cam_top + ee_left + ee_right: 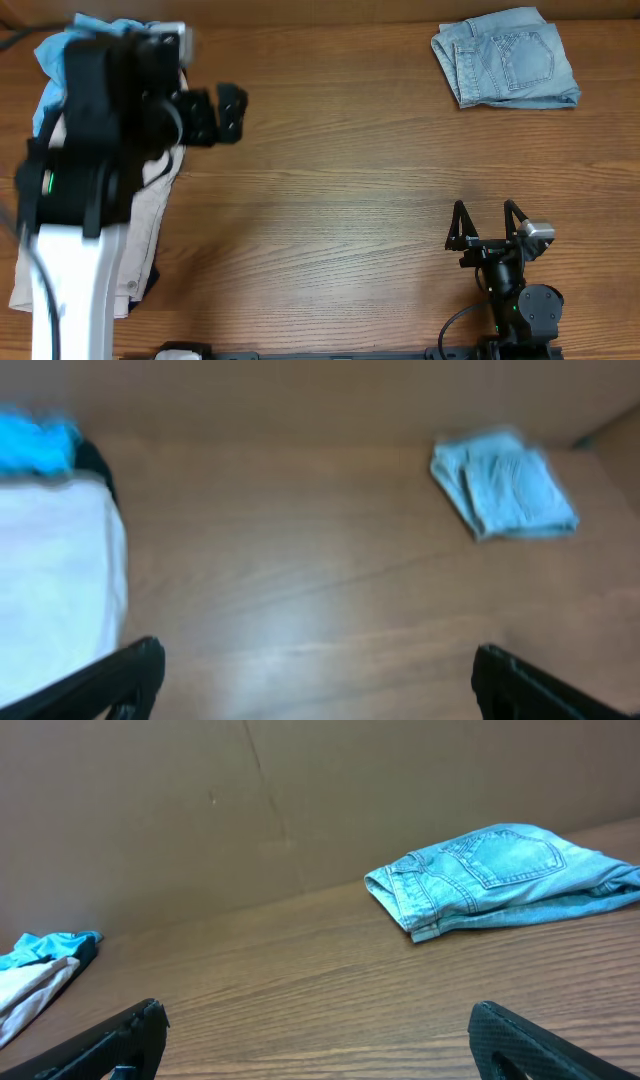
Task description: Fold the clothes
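The light-wash denim shorts [506, 58] lie folded at the table's far right corner, pocket up. They also show in the left wrist view [505, 485] and the right wrist view [500, 875]. At the left edge lies a pile: beige shorts [148, 225], a sky-blue top [55, 50] and a black garment [152, 280] peeking out under it. My left gripper [228, 113] is open and empty, above bare table just right of the pile [55, 580]. My right gripper [487, 215] is open and empty near the front right, well short of the denim shorts.
The wooden table [340, 190] fills the view. A brown cardboard wall [300, 800] stands behind the table's far edge. The left arm's white link [75, 290] lies over the beige pile.
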`<state>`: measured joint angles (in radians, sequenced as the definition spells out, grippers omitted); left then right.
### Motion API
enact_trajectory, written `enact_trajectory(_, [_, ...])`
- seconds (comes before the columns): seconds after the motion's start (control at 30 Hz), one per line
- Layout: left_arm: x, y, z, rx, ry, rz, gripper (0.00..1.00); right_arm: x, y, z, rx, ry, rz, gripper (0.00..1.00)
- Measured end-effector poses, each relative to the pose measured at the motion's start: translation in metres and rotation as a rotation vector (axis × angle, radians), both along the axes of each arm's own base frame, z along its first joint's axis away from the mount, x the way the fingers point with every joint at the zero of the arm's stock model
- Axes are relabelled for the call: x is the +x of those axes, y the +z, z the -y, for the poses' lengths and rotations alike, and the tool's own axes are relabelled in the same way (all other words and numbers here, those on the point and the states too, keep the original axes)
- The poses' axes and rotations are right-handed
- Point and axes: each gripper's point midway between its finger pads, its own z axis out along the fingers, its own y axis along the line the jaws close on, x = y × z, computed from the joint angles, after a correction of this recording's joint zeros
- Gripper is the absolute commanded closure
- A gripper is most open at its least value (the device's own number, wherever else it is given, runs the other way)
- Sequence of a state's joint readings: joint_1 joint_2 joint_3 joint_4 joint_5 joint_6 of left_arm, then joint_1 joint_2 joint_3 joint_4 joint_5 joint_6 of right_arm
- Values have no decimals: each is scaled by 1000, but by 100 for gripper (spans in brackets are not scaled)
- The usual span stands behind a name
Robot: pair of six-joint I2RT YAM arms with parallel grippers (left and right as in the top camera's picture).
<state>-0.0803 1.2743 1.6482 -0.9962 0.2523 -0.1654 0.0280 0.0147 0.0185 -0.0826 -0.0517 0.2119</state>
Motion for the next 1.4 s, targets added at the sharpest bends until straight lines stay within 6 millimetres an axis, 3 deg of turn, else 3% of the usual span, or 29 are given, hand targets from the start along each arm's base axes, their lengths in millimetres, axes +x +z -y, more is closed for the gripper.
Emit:
enact_trajectory(0.17, [-28,16,-18,-10,43,350,0,0,0,0,0,0,0,0])
enact_trajectory(0.23, [-45,13,-23,-10,57,469,0,0,0,0,0,0,0,0])
enact_trajectory(0.37, [-74,-11,-30,19,75,623,0,0,0,0,0,0,-1,0])
enact_trajectory(0.47, [-90,-40,-36,51,96,690,0,0,0,0,0,0,0,0])
enact_trajectory(0.73, [-100,-95,-52,97,170,842,0,0,0,0,0,0,0,0])
enact_trajectory(1.0, [-97,-154,-56,104,190,808,0,0,0,0,0,-1,-1,0])
enact_trajectory(1.17, [-95,-169,-60,113,214,751,0,0,0,0,0,0,0,0])
enact_trajectory(1.3, [-94,-211,-63,123,218,579,0,0,0,0,0,0,0,0])
enact_trajectory(1.4, [-94,-213,-63,124,221,570,0,0,0,0,0,-1,0,0])
